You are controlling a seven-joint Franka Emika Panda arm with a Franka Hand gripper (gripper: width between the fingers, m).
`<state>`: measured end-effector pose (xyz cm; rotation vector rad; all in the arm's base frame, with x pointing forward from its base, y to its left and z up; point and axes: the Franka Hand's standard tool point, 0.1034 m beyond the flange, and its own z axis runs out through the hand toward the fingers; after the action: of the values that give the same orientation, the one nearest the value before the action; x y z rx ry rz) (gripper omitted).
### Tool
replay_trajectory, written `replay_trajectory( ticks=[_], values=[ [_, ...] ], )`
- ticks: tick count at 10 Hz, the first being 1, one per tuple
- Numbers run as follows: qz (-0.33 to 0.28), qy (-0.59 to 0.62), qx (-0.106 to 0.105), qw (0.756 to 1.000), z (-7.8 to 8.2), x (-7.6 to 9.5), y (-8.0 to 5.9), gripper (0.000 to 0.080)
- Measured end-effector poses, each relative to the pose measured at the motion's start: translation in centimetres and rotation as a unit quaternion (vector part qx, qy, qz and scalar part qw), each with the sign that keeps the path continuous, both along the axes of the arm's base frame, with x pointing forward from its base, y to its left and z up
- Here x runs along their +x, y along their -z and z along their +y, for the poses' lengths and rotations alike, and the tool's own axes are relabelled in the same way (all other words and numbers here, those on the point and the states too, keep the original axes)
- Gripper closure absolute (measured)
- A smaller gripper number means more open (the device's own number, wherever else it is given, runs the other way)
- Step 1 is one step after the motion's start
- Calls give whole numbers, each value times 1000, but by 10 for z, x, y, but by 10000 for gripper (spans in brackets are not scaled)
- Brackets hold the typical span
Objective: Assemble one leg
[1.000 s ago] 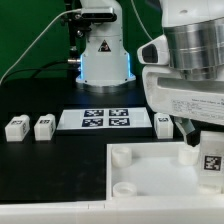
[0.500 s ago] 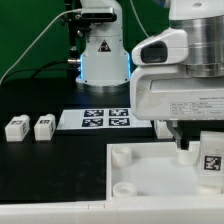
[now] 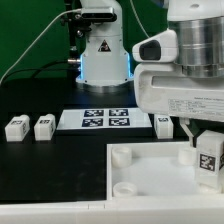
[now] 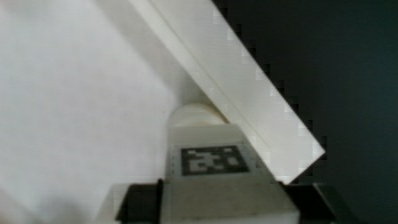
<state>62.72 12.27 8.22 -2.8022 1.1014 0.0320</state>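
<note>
Item: gripper (image 3: 204, 143), on the arm at the exterior view's right, clamped on a leg (image 3: 208, 158). Wrist view: the gripper (image 4: 217, 197) has a dark finger (image 4: 141, 203) pressed to each side of the leg (image 4: 214, 150), with no gap showing. The leg is a small white block, held upright, its black-and-white tag facing the exterior camera and also plain in the wrist view. It stands in the near corner of the tray (image 3: 150, 151) on the exterior view's right, just inside the rim. In the wrist view its lower end lies next to a rounded socket (image 4: 206, 112), close against the tray wall (image 4: 231, 70); whether leg and socket touch cannot be told. The tray is large, white and square, with a raised rim, and fills the near part of the black table (image 3: 40, 165). Two further round sockets (image 3: 120, 155) (image 3: 125, 187) show along its side at the exterior view's left. Second leg (image 3: 15, 127) and third leg (image 3: 43, 127): side by side on the table at the exterior view's left, well apart from the tray. Fourth leg (image 3: 163, 124): on the table just beside the marker board (image 3: 107, 120), on the exterior view's right of it. The marker board lies flat beyond the tray, in front of the arm's base (image 3: 103, 55).
</note>
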Motion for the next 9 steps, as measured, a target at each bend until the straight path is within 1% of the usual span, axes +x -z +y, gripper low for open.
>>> replay_trajectory(
  ticks=[1,2,3,4,5,6,7,9],
  values=[
    [5,41,2,999,0,0,0,499],
    [14,109,7,994,1,0,0,499],
    [26,214,22,976,2,0,2,502],
    [34,285,34,957,3,0,2,505],
    [40,333,43,941,3,1,2,505],
    [42,391,51,918,3,2,3,505],
    [39,393,52,917,4,2,3,505],
    [35,366,51,929,4,1,3,504]
  ],
)
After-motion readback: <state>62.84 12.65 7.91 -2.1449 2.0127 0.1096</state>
